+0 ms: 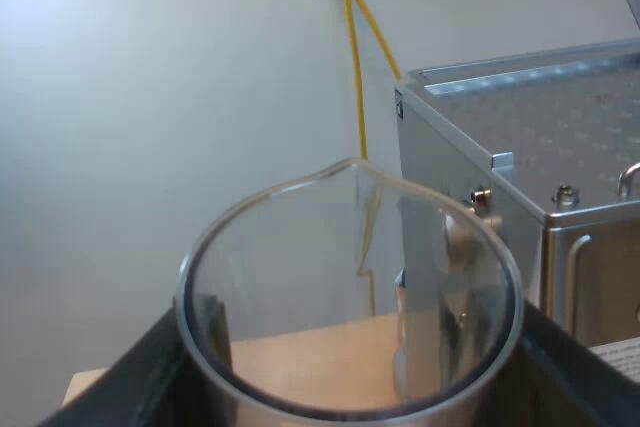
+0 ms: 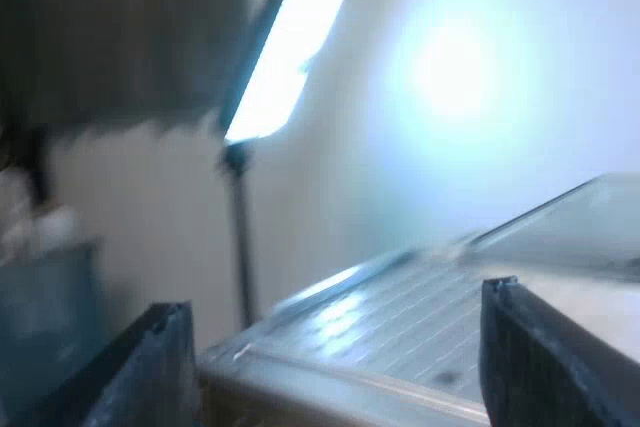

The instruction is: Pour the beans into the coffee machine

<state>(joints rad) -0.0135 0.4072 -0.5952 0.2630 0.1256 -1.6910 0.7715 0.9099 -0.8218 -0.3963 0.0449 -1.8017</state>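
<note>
My left end effector point(image 1: 350, 372) grips the measuring glass point(image 1: 350, 247), upright, with the espresso machine point(image 1: 520, 147) near at two o'clock from its spout. No beans show through its walls, but its bottom is hidden, so I cannot judge whether pouring is done. My right end effector point(image 2: 335, 367) gapes empty over the machine's top.

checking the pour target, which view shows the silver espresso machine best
The left wrist view: the silver metal espresso machine shows its perforated top, side wall and front corner beyond the clear measuring glass. The right wrist view gives a stretch of its ribbed top beside the clear bean hopper.
</note>
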